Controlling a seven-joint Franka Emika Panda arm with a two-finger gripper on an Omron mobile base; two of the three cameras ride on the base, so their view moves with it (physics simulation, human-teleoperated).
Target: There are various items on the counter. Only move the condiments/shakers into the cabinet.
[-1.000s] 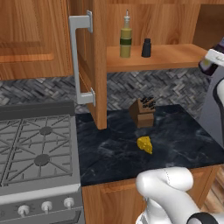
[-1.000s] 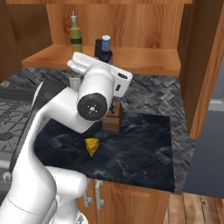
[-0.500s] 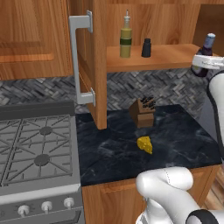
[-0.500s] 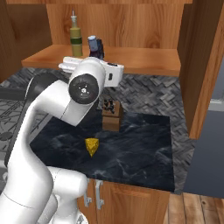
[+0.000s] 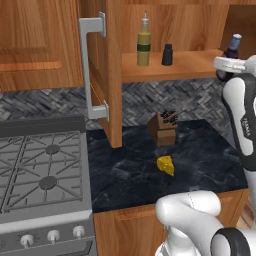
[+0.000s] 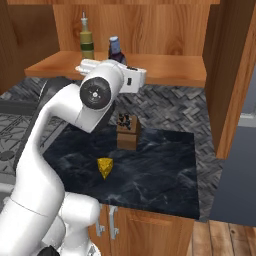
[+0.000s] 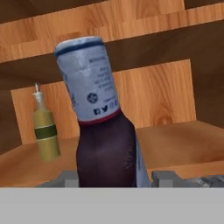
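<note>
Fingers [image 7: 116,177] sit closed on the lower body of the dark-purple bottle [image 7: 105,144], one grey tip showing on each side of it in the hand view. The bottle leans a little, its pale label and cap end toward the top of that view. In the left base view the bottle [image 5: 231,49] rides above the white hand at the right end of the cabinet shelf [image 5: 190,65]; in the right base view it [image 6: 116,50] stands just behind the wrist, over the shelf's front part.

Beyond the fingers and off to their left in the hand view stands the yellow-olive bottle [image 7: 45,131], upright on the shelf board, with its dark band and thin nozzle. The left base view shows it [image 5: 144,45] near the shelf's left end, with the small black shaker [image 5: 167,54] just beside it, between it and the held bottle; the two are apart, not touching.

Well below the fingers, on the dark marbled table [image 5: 200,165], the brown knife block [image 5: 163,129] stands upright near the back wall. The yellow cheese wedge [image 5: 166,165] lies in front of it, apart from it, toward the table's front edge.

The cabinet door [image 5: 100,70] hangs open to the left of the shelf, its long grey handle [image 5: 87,65] facing the stove side.
</note>
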